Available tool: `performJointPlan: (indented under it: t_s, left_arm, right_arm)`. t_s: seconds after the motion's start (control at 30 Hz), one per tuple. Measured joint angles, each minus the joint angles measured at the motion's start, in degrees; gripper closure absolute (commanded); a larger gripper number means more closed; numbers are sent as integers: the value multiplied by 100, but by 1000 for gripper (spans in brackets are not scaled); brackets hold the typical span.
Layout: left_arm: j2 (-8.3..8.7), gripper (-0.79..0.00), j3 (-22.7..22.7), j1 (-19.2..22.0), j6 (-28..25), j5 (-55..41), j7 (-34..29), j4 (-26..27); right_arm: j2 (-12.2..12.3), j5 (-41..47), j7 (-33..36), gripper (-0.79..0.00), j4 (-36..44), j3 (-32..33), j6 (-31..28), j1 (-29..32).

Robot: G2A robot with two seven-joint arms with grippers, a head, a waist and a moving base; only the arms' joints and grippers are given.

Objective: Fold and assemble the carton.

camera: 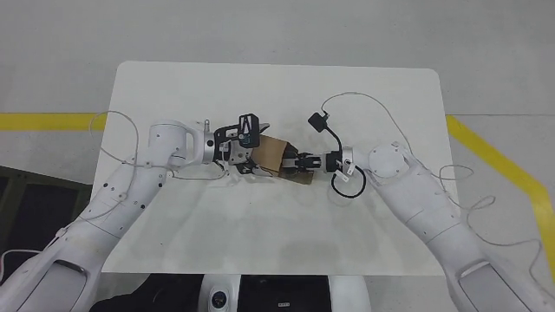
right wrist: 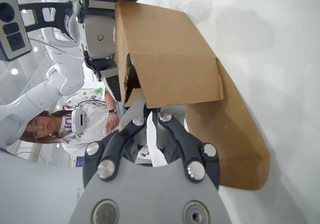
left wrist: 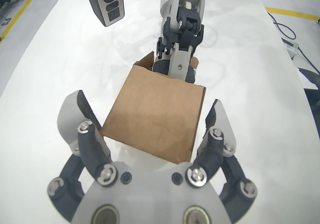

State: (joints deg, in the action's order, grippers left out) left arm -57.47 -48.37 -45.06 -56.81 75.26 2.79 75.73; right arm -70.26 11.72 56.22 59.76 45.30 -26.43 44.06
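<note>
Left fingers (left wrist: 72, 110) are spread wide on my screen, one on each side of the near end of the carton (left wrist: 155, 120); I cannot tell whether their pads actually touch the cardboard; right fingers (left wrist: 180, 66) are closed narrow on the far wall of the carton, with a dark pad inside the open end and the metal finger outside it; through the right wrist camera I see that same pinch on the edge of a brown panel, with a ragged gap at the corner beside it; a loose flap (right wrist: 232, 140) sticks out from that end and slants along, though I cannot tell if it touches the bench (camera: 173, 87); from above, the carton is held up near the middle of the bench, between my two arms, which meet it from opposite sides; it is a plain brown box, partly formed, with one flat panel facing up; yellow floor tape (camera: 43, 121) runs past the bench on both sides.
</note>
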Motion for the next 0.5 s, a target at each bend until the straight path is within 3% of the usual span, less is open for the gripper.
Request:
performJointPlan:
  t_s: [0.5]
  left_arm:
    - [23, -785, -182, -147, -6, 101, 31, 85]
  right_arm:
    - [-329, 239, -35, 0, -684, -352, -614, -342]
